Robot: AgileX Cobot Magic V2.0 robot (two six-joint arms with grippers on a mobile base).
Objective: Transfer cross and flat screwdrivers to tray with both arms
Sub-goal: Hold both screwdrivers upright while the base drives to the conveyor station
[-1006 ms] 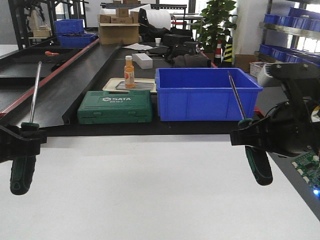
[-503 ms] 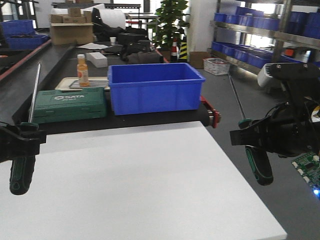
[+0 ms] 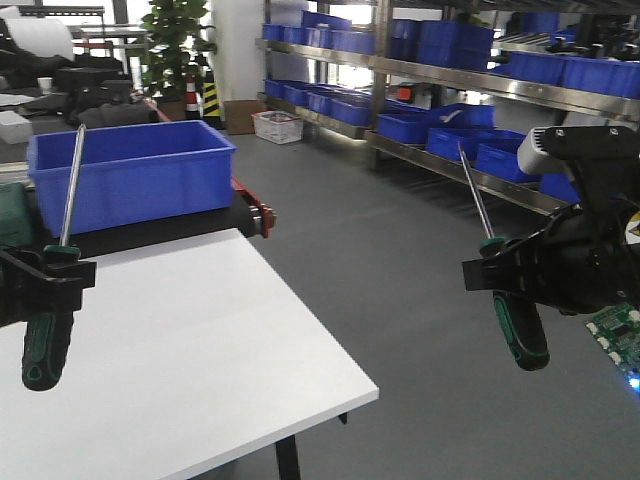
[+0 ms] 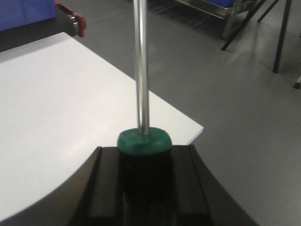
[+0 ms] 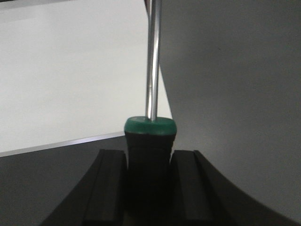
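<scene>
The left screwdriver (image 3: pixel 60 252) stands nearly upright, steel shaft pointing up and the dark green and black handle hanging below the left pincer (image 3: pixel 40 285). That pincer is clamped on the handle just under its green collar (image 4: pixel 143 141), and the left wrist view shows a black finger (image 4: pixel 101 188) pressed against each side. The right screwdriver (image 3: pixel 490 243) is carried the same way, leaning slightly. The right pincer (image 3: pixel 500 275) is closed around the top of its handle, with the collar (image 5: pixel 150 127) just above the jaws. Neither tip is clear enough to tell cross from flat.

The left tool hangs over the white surface (image 3: pixel 200 340), in front of the blue bin (image 3: pixel 130 170). The right one is beyond the surface's corner, above the grey floor (image 3: pixel 400 250), with shelves (image 3: pixel 450 100) of blue boxes behind it. The tray is not in any view.

The step in hand looks like the carry, with both tools gripped and neither delivered. Doing it well means holding both grips firm near the collars so the heavy handles do not swing. The long shafts should stay away from the shelving and from each other. Once the tray is found, each tool should be tilted level and lowered inside the rim before the jaws open.
</scene>
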